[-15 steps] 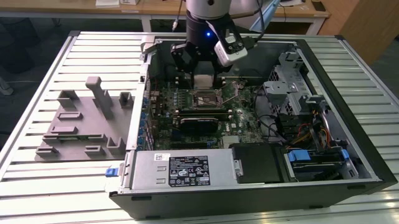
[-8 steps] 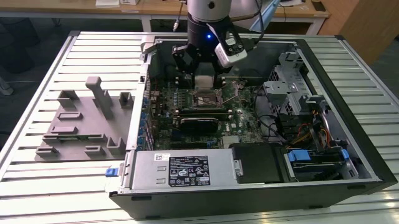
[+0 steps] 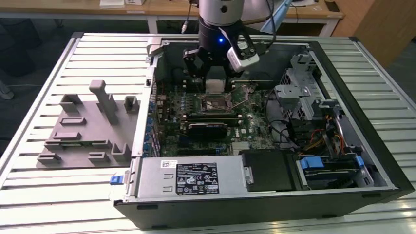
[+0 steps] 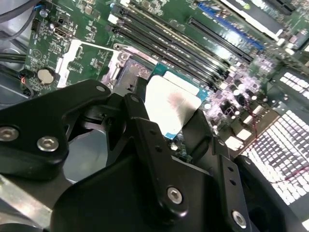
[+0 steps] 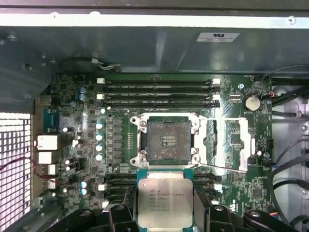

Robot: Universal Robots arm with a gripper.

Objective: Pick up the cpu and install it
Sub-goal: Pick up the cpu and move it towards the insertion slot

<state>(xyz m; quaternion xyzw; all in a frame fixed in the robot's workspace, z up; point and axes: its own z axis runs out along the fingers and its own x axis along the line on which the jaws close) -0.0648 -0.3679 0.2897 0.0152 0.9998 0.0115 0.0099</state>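
Note:
My gripper (image 3: 215, 82) hangs inside the open computer case (image 3: 390, 161), shut on the cpu (image 3: 215, 87), a flat square chip with a silvery top. In the first wrist view the cpu (image 5: 165, 198) is held level between the black fingers (image 5: 121, 215), just beside the empty socket (image 5: 168, 141) and above the motherboard. The socket's metal retention frame (image 5: 227, 145) is folded open to one side. In the second wrist view the cpu (image 4: 169, 104) sits clamped by its edges between the fingers (image 4: 145, 130). In the exterior view the socket (image 3: 217, 103) lies just in front of the gripper.
A grey plastic fixture tray (image 3: 85, 131) stands on the slatted table at the exterior view's left. Memory slots (image 5: 159, 94) flank the socket. A black rectangular block (image 3: 206, 129), the power supply (image 3: 188, 178), a drive cage (image 3: 295, 92) and cables (image 3: 312, 136) crowd the case.

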